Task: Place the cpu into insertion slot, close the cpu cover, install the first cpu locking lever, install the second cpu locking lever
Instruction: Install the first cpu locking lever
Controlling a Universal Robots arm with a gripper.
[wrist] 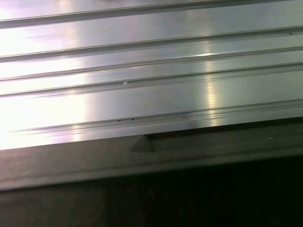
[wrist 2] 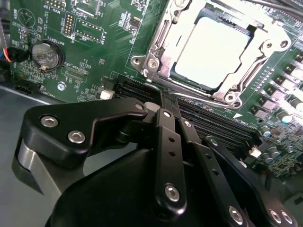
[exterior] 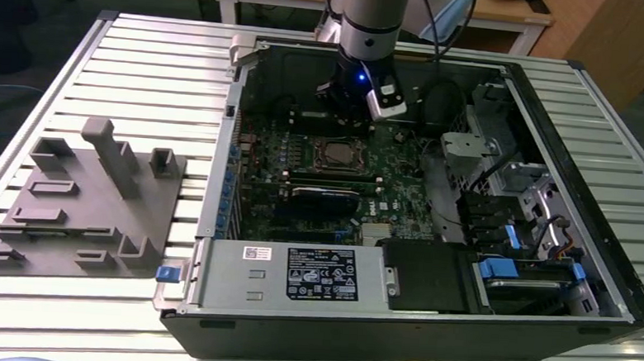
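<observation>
Already the cpu (wrist 2: 210, 52) lies flat in its socket, its pale top showing through the window of the cpu cover (wrist 2: 222, 92), which is folded down around it. Just beside the socket's corner, the gripper (wrist 2: 160, 99) points at the green board (wrist 2: 94, 56), jaws together with nothing between them (whether the tips touch the cover's edge I cannot tell). In the exterior view the arm stands over the far part of the open computer case (exterior: 402, 342), and a grey fixture (exterior: 89, 201) lies on the slatted table (exterior: 141, 55) at the exterior view's left.
</observation>
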